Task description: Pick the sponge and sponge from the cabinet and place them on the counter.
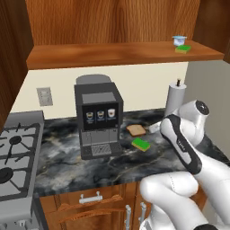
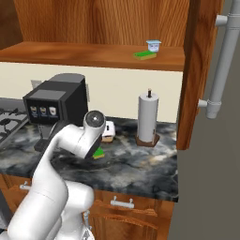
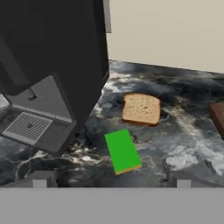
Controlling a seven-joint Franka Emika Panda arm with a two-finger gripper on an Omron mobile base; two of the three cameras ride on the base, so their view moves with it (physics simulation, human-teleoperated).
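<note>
One sponge (image 3: 123, 151), green over yellow, is seen flat on the dark veined counter (image 3: 183, 144), right of the coffee machine (image 3: 52, 65) and in front of a bread slice (image 3: 141, 109). The second sponge (image 1: 183, 48) is seen on the cabinet shelf (image 1: 112, 55) beside a cup (image 1: 179, 40). The gripper (image 3: 111, 178) is held wide and empty above the counter.

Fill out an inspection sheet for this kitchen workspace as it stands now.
Surface: dark marbled counter.
Job's things: one sponge lies flat on the counter, green side up, in front of the bread slice; second sponge on the cabinet shelf.
Clutter: cup just behind the shelf sponge; coffee machine and paper towel roll on the counter.
Claw: claw open, empty, well above the counter.
Cables: nothing seen.
Surroundings: stove at left, wall outlet, cabinet door open.
</note>
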